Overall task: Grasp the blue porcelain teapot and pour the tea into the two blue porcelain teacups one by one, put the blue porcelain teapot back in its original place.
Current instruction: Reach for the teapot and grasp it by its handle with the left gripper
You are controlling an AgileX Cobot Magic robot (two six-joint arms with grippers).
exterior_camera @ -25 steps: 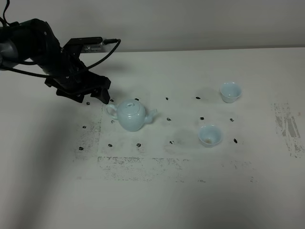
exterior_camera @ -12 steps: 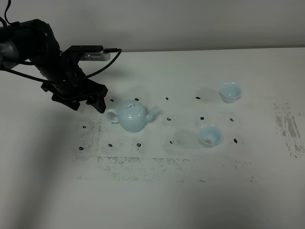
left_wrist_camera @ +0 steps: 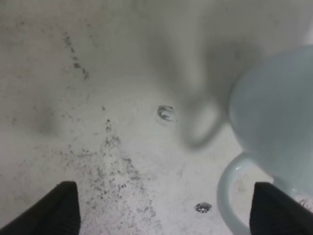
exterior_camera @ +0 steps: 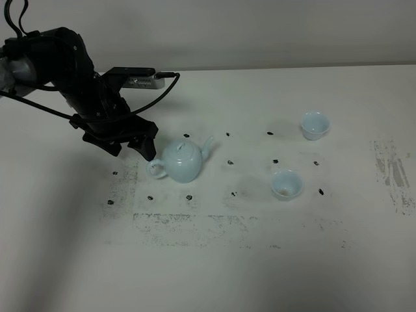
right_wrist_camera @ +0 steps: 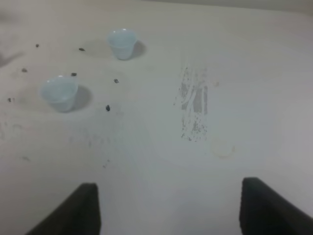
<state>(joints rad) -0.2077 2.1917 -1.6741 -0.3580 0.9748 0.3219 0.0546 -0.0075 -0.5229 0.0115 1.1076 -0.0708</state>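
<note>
The blue porcelain teapot (exterior_camera: pixel 183 161) stood left of centre on the white table (exterior_camera: pixel 260 279). Its handle-to-spout axis ran aslant, with the spout aimed far-right and the handle toward the left gripper (exterior_camera: pixel 133 151), whose fingers were spread apart. The right gripper (right_wrist_camera: pixel 173 208) was likewise spread. The far teacup (exterior_camera: pixel 314 125) and the near teacup (exterior_camera: pixel 286 184) sat well to the right. The tabletop was scuffed and speckled, and a pale wall (exterior_camera: pixel 260 32) stood behind it.

- The left gripper (exterior_camera: pixel 133 149) hangs just left of the blue teapot (exterior_camera: pixel 183 161), by its handle
- The far cup (exterior_camera: pixel 314 125) and the near cup (exterior_camera: pixel 286 184) stand well apart from it, on the right
</note>
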